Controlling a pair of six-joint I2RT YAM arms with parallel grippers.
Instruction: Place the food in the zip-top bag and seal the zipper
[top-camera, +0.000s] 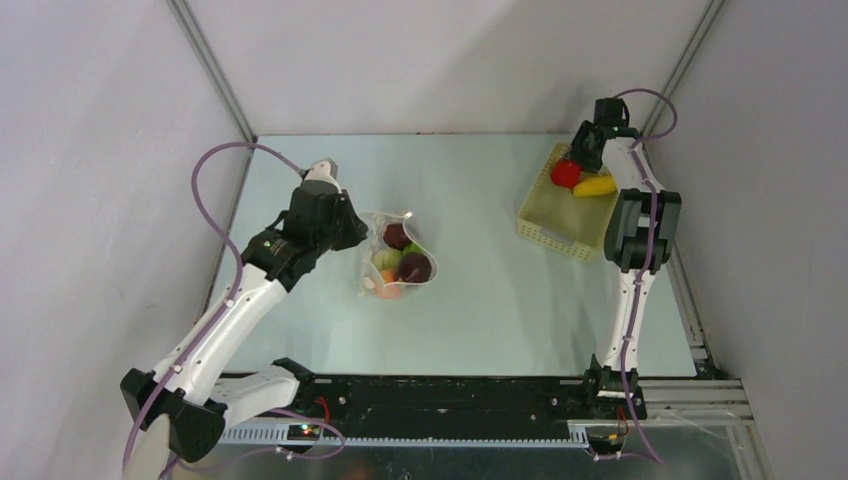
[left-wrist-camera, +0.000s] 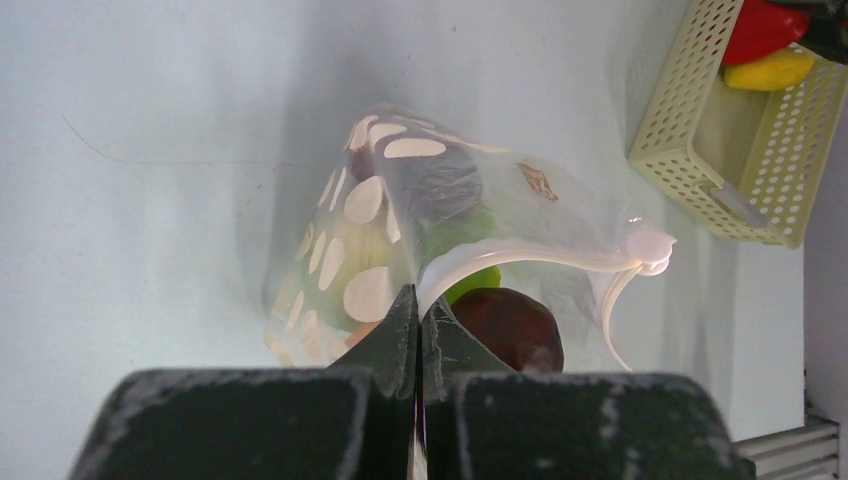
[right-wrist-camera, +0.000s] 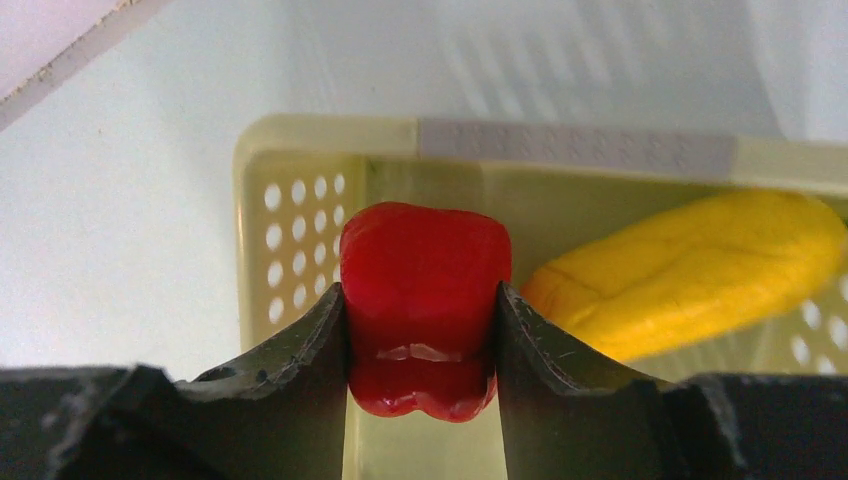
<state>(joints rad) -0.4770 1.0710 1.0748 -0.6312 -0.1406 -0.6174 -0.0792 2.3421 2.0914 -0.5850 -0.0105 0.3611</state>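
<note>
The zip-top bag (top-camera: 398, 258) lies left of centre, holding maroon (top-camera: 414, 266), green (top-camera: 387, 258) and orange (top-camera: 389, 290) food. My left gripper (top-camera: 358, 232) is shut on the bag's mouth edge, and the whitish zipper (left-wrist-camera: 540, 258) curves away from the pinched spot (left-wrist-camera: 420, 300). A maroon piece (left-wrist-camera: 510, 325) and a green one (left-wrist-camera: 470, 285) show through the plastic. At the back right, my right gripper (right-wrist-camera: 420, 295) reaches into the basket, both fingers pressed against the sides of the red food (right-wrist-camera: 425, 270). The yellow food (right-wrist-camera: 690, 270) lies just to its right.
The pale yellow perforated basket (top-camera: 550, 215) sits at the table's far right, near the right wall and frame rail. Grey walls close in the back and both sides. The right arm's upright links (top-camera: 640, 230) stand beside the basket.
</note>
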